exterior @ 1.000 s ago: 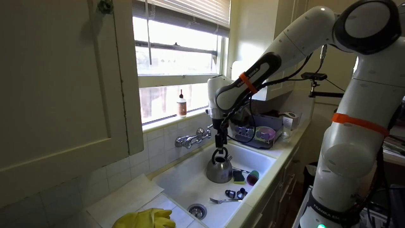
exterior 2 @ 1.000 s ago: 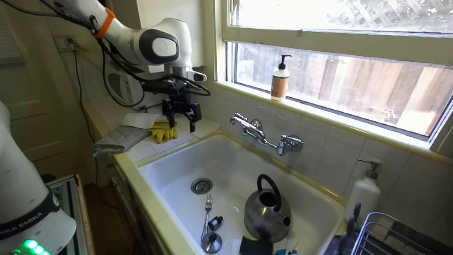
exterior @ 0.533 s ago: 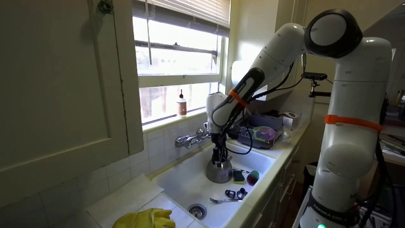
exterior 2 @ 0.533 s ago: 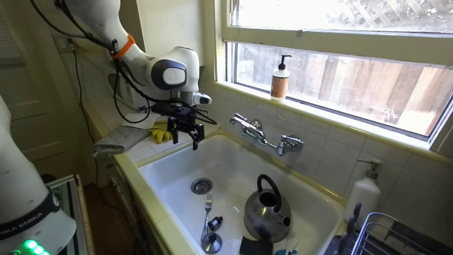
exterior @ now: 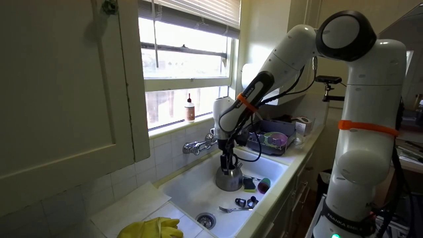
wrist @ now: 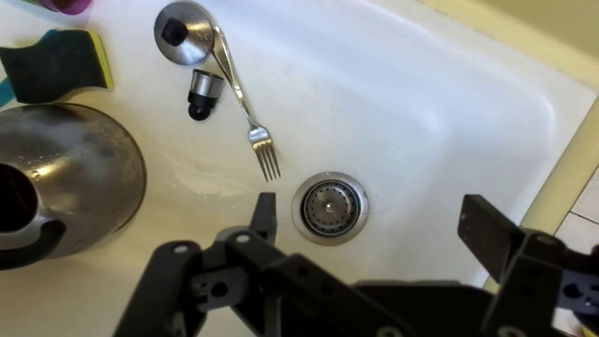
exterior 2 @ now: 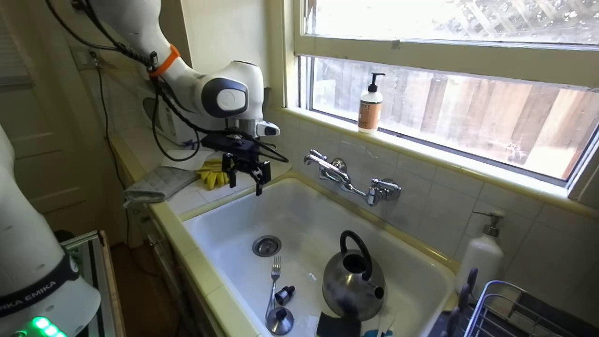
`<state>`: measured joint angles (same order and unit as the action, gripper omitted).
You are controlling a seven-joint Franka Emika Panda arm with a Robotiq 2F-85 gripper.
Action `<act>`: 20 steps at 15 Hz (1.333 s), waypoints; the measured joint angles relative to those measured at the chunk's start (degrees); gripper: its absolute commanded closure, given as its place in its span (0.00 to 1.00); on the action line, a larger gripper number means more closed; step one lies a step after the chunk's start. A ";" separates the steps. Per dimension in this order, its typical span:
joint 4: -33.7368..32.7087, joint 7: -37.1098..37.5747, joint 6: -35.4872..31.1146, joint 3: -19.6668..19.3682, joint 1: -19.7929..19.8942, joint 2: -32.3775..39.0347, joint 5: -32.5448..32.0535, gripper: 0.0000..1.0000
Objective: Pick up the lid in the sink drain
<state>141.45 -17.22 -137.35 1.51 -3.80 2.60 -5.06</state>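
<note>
The lid in the drain is a round, dark grey perforated strainer [wrist: 329, 208] with a small bright centre knob, seated inside the grey-ringed sink drain [wrist: 330, 241]. The drain also shows in both exterior views, with the lid [exterior: 206, 220] [exterior 2: 266, 245] small inside it. My gripper [wrist: 369, 217] is open with nothing between its fingers. In the wrist view the lid appears between the fingers, nearer the left one. In an exterior view the gripper [exterior 2: 245, 188] hangs pointing down, well above the basin floor. In an exterior view the gripper [exterior: 226, 171] covers part of the kettle.
A steel kettle [exterior 2: 353, 285] stands in the white basin [exterior 2: 304, 201]. A fork [wrist: 236, 93] lies with its tines near the drain. A metal-and-black cap [wrist: 204, 93], a metal disc with black knob [wrist: 184, 33] and a sponge [wrist: 56, 65] lie beyond. A faucet [exterior 2: 346, 175] juts from the wall.
The arm came down between one second and half a second ago, bringing the open gripper lower over the basin. Since then it has shifted only slightly. The lid and drain have not moved.
</note>
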 measured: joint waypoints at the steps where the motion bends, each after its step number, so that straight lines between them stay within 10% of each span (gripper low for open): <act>1: -0.58 -0.72 -1.32 0.57 -0.02 1.99 0.91 0.00; 9: -5.82 -0.92 -21.44 3.14 0.30 23.55 0.37 0.00; 18: -11.78 -2.12 -22.42 6.41 3.95 31.44 1.25 0.00; 20: -12.79 -1.45 -22.09 6.32 3.78 32.52 1.24 0.25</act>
<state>128.66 -18.66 -159.44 7.83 -0.02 35.12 -3.82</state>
